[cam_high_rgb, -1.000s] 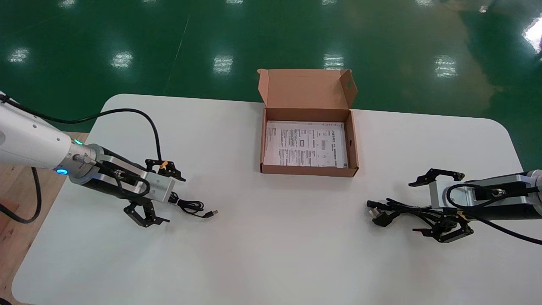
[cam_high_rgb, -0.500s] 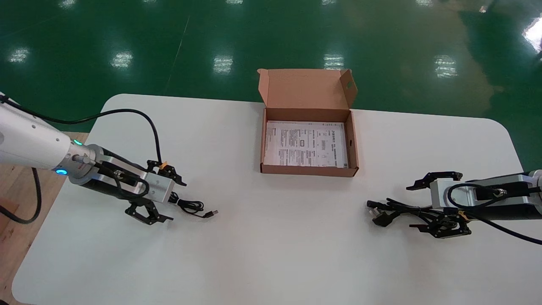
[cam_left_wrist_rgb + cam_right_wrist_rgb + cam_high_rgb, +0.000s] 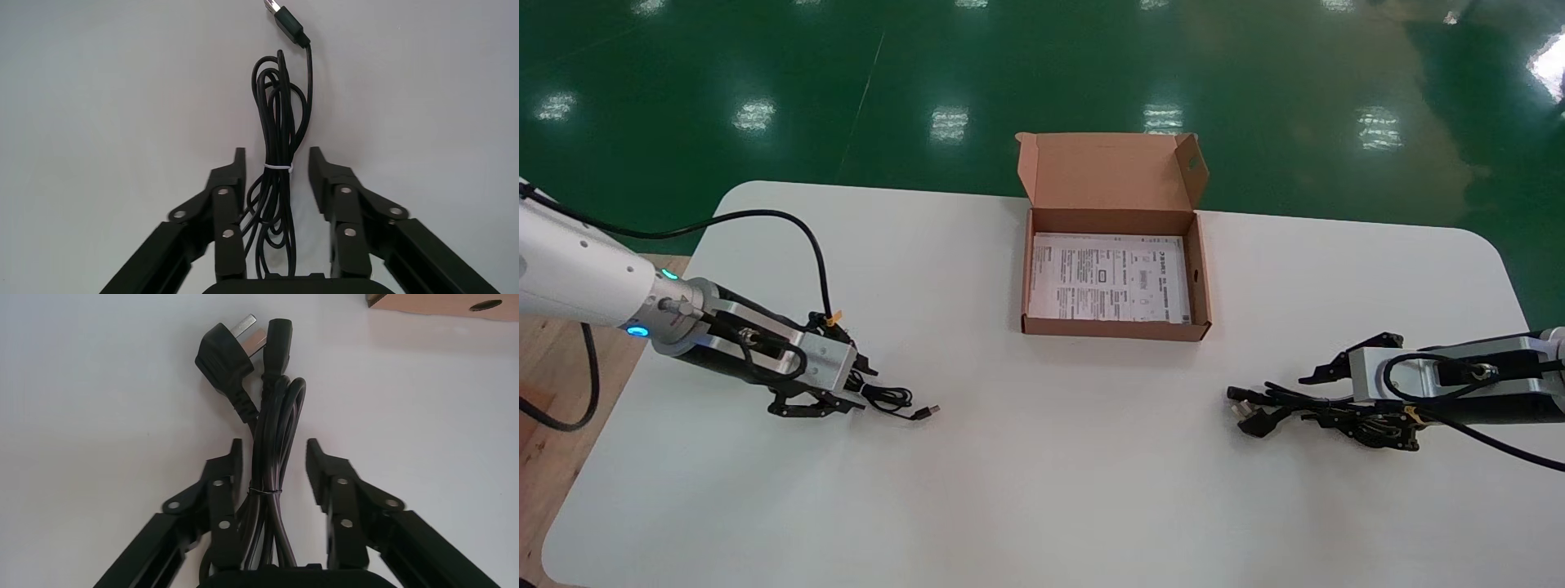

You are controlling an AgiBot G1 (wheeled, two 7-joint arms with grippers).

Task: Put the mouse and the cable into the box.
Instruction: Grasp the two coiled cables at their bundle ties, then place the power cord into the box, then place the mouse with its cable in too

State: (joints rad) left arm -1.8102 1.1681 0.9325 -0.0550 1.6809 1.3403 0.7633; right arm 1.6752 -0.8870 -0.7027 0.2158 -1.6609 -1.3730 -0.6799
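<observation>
A thin black USB cable bundle (image 3: 895,400) tied with a white twist tie lies on the table's left part. My left gripper (image 3: 858,385) straddles it low on the table. In the left wrist view the cable (image 3: 281,104) runs between the fingers (image 3: 227,184), and the left gripper (image 3: 277,156) is open with a gap on one side. A thick black power cable (image 3: 1271,402) with a plug lies at the right. My right gripper (image 3: 1310,400) straddles it. In the right wrist view, the right gripper (image 3: 272,447) is open around this cable (image 3: 278,404). No mouse shows in any view.
An open cardboard box (image 3: 1197,269) stands at the table's far middle, lid upright, with a printed sheet (image 3: 1107,278) on its floor. Its corner shows in the right wrist view (image 3: 440,303). White table (image 3: 1042,457) lies between the arms.
Both grippers have narrowed their fingers around their cable bundles and sunk lower toward the table. The cables have not moved.
</observation>
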